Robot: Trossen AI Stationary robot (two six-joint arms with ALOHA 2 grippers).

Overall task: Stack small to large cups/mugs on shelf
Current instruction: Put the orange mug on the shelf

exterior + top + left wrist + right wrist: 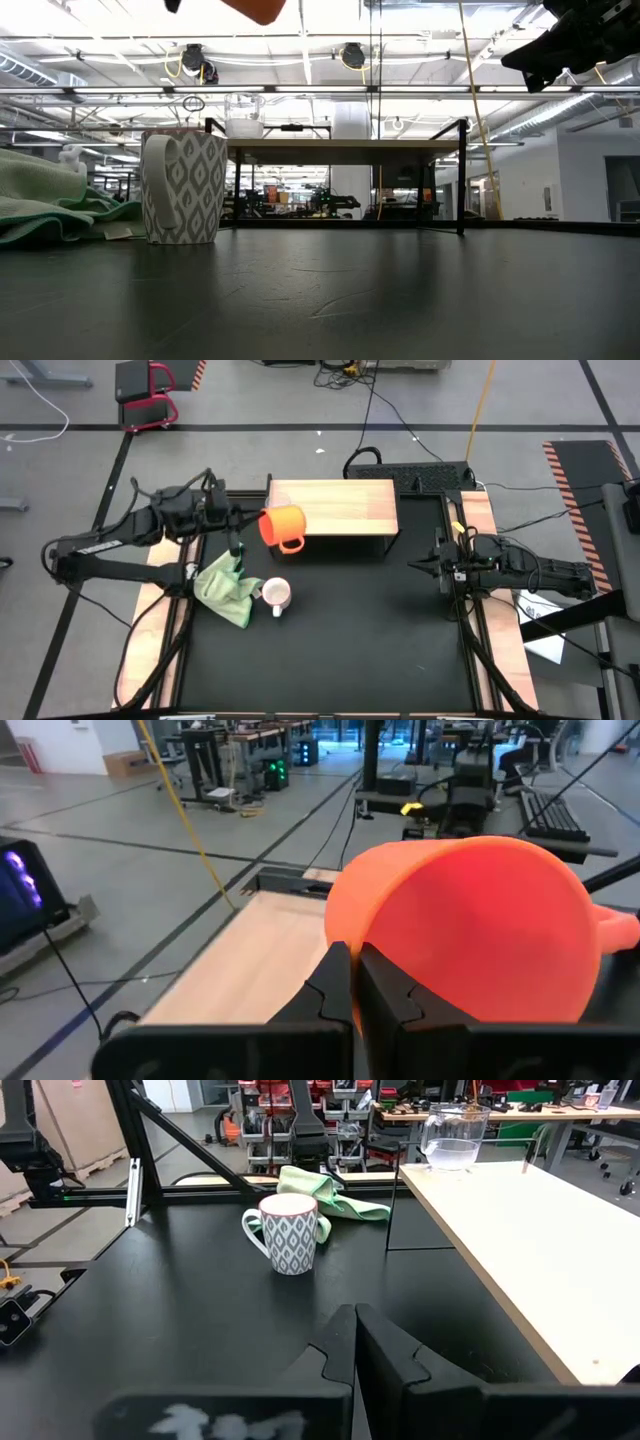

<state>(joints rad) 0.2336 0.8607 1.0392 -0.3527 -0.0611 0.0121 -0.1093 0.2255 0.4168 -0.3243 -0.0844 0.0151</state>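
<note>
My left gripper (252, 520) is shut on the orange mug (283, 526), which hangs in the air over the left end of the shelf (335, 506). In the low view only the mug's underside (255, 8) shows, at the picture's top. A clear glass cup (452, 1135) stands upright on that end of the shelf top. The white patterned mug (276, 594) stands upright on the black table, beside the green cloth (226, 586). At the table's right side my right gripper (420, 566) hangs shut on nothing. My left gripper pinches the orange mug's wall at the rim (345, 935) between its two fingers. They come nearly level from the table's left. The mug is lifted clear and lies on its side. Its mouth faces the gripper, and its handle (615, 925) points toward the table's near edge.
The shelf top (520, 1250) is bare light wood to the right of the glass cup. Thin black legs (462, 178) carry it. Bare black table spreads in front of the shelf and to its right. A computer case lies behind the shelf.
</note>
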